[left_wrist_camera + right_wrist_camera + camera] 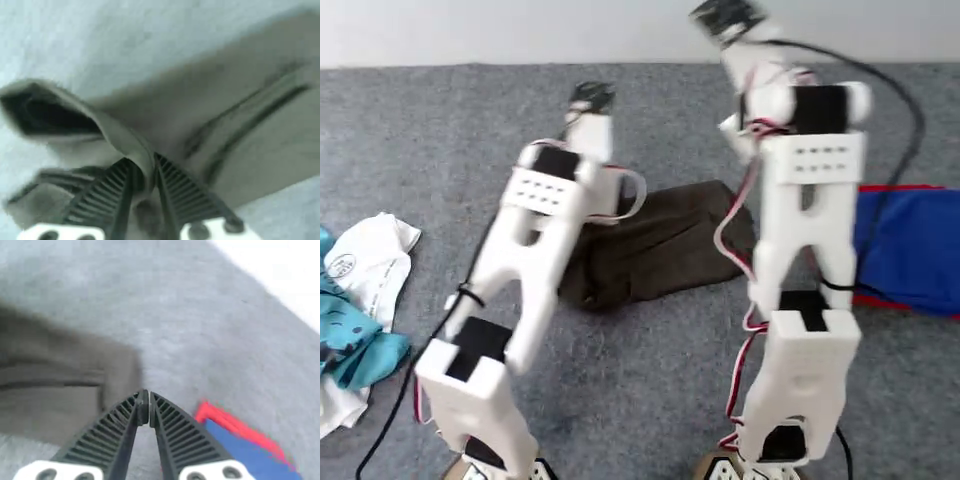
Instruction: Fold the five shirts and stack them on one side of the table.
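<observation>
Olive shirt (pixel 660 245), long axis side to side, on grey carpet (pixel 650 385), white wall (pixel 470 30) beyond; left gripper (pixel 145 169) pinches its fold; right gripper (pixel 145 404) closed, empty.

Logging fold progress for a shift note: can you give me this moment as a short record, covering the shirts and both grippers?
Left gripper: shut on a raised fold of the brown shirt
Right gripper: shut, holding nothing, above the grey table
Brown shirt: mid-table, one edge lifted
Stack: blue shirt lying on red shirt, at the high view's right edge
Unfolded: white shirt and teal shirt crumpled together at the high view's left edge
</observation>
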